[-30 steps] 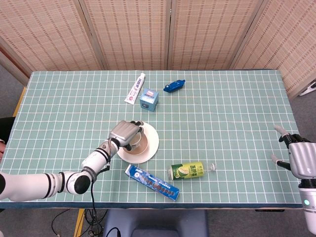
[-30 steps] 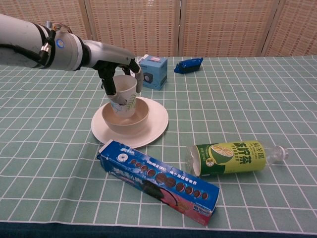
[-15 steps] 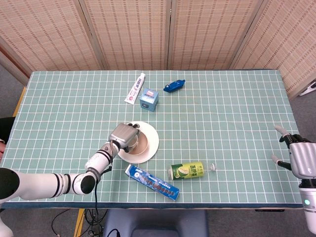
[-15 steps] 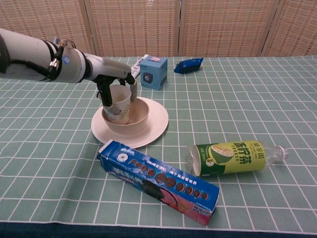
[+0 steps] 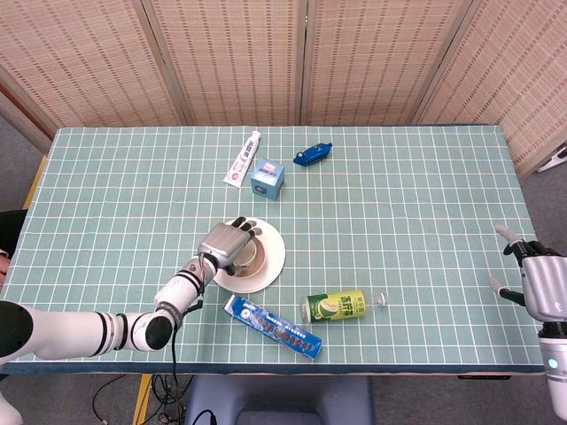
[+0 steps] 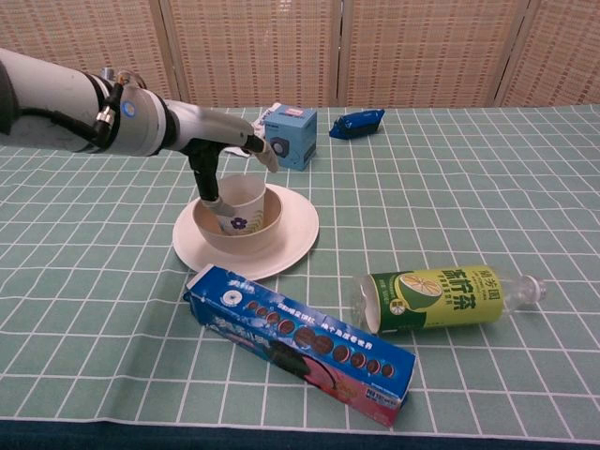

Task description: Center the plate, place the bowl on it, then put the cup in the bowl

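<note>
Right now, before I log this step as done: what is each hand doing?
Left hand: fingers spread above the cup in the bowl; thumb possibly touching it, so grip cannot be told.
Right hand: open, holding nothing.

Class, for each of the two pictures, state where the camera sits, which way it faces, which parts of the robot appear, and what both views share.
Head view: high above the near edge, looking down on the green gridded table; shows the left hand with its arm, and the right hand.
Chest view: low at the near edge, facing across to the woven screens; shows only the left hand and arm.
Shared: the paper cup in the beige bowl on the white plate.
</note>
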### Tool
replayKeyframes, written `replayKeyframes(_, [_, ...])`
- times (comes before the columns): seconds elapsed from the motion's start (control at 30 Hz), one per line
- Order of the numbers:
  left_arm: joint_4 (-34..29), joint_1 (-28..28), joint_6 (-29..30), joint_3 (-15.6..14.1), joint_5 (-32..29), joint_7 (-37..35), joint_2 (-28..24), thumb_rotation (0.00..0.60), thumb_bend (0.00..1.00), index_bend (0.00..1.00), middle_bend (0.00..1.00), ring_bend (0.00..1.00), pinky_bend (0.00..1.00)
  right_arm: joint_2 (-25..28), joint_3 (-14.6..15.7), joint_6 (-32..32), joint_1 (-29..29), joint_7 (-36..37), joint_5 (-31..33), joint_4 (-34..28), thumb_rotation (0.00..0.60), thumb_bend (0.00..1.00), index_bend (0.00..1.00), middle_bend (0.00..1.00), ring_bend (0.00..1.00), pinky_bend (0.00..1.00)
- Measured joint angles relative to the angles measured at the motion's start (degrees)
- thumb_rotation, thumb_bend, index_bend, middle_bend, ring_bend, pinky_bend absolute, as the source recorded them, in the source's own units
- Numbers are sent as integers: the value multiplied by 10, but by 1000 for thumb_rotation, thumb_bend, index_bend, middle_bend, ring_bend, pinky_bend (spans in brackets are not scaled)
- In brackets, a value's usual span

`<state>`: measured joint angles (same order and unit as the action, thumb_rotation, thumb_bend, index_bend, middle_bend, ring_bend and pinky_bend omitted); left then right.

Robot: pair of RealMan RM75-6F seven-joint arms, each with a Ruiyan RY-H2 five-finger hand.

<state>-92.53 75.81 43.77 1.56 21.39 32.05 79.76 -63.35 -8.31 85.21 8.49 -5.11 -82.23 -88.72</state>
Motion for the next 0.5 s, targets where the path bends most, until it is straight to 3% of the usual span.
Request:
replayKeyframes(0.3, [-41, -23, 19, 14, 31, -34, -39, 600, 287, 54, 0, 0, 260, 3, -2, 3, -1, 2, -1, -1, 600, 13, 205, 449, 409, 580])
replayKeyframes(0.5, [-86, -66, 79, 21, 70, -63, -82, 600, 287, 112, 0, 0, 260, 8, -4, 7, -3, 1, -1, -6, 600, 13, 205, 449, 409, 580])
